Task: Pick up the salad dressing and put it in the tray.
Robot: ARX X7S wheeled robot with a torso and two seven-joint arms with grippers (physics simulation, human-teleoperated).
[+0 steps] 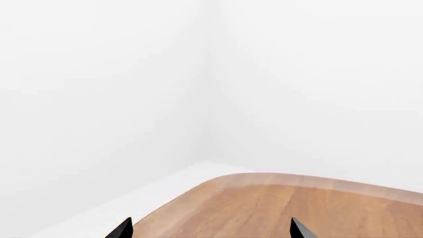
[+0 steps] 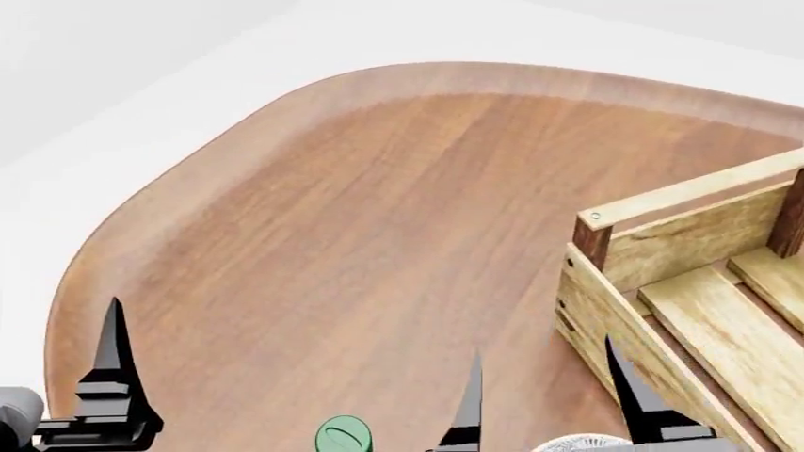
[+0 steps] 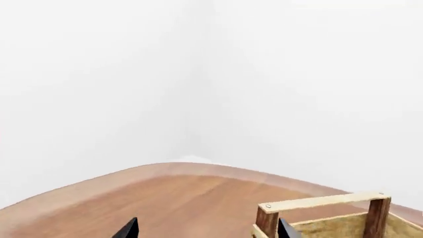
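Observation:
In the head view the salad dressing (image 2: 342,438) shows only as a round glossy green cap at the bottom edge, on the wooden table (image 2: 377,235). The tray (image 2: 684,282), a crate of light slats with dark corner posts, stands at the right. It also appears in the right wrist view as the tray (image 3: 317,203). My right gripper (image 2: 549,405) is open, just right of the cap, with the crate's near corner ahead of it. It holds nothing in its own view, right gripper (image 3: 206,230). My left gripper (image 1: 211,233) is open and empty; one of its fingers (image 2: 113,358) shows left of the cap.
A rim of a grey-and-white patterned bowl (image 2: 585,443) peeks in at the bottom edge beneath my right gripper. The table's rounded edge (image 2: 88,245) curves close to my left gripper, with white floor beyond it. White walls meet in a corner behind the table.

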